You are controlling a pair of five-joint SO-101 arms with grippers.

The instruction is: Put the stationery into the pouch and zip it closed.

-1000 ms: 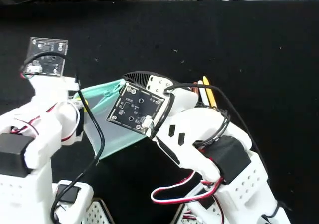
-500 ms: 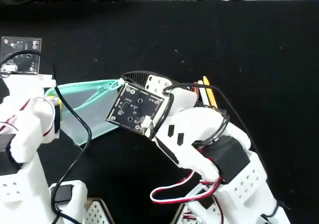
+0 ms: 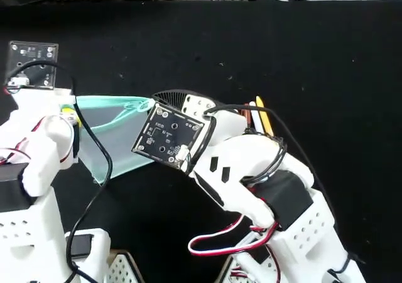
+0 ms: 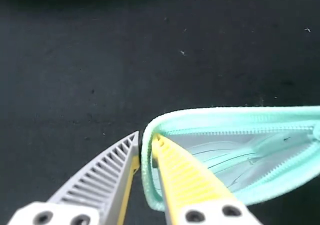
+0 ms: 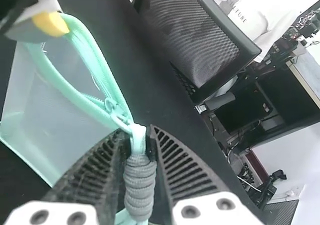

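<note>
At the left, the left tool (image 4: 146,137) is pinching the end seam of the pouch (image 3: 116,135), its grey ribbed finger outside and its yellow finger inside the open mouth, clamped together on the fabric. The pouch is lying over the left half of the black-clothed table (image 3: 314,56), its long axis running left to right between the two tools and its zip edge facing the far edge. Whether it is touching the cloth is unclear.

Compared with a second ago, the left arm is sitting nearer the left edge and the pouch is stretching out longer. Since half a second ago it has come back slightly rightward.

The pouch is showing translucent mint mesh walls and a toothed mint zip. The right tool (image 5: 139,132), with black ribbed fingers, is squeezing shut on the grey knotted pull cord (image 5: 140,177) just behind the slider (image 5: 117,116). Right of that arm, the stationery (image 3: 260,115), thin brown, white and yellow sticks, is lying partly hidden.
</note>
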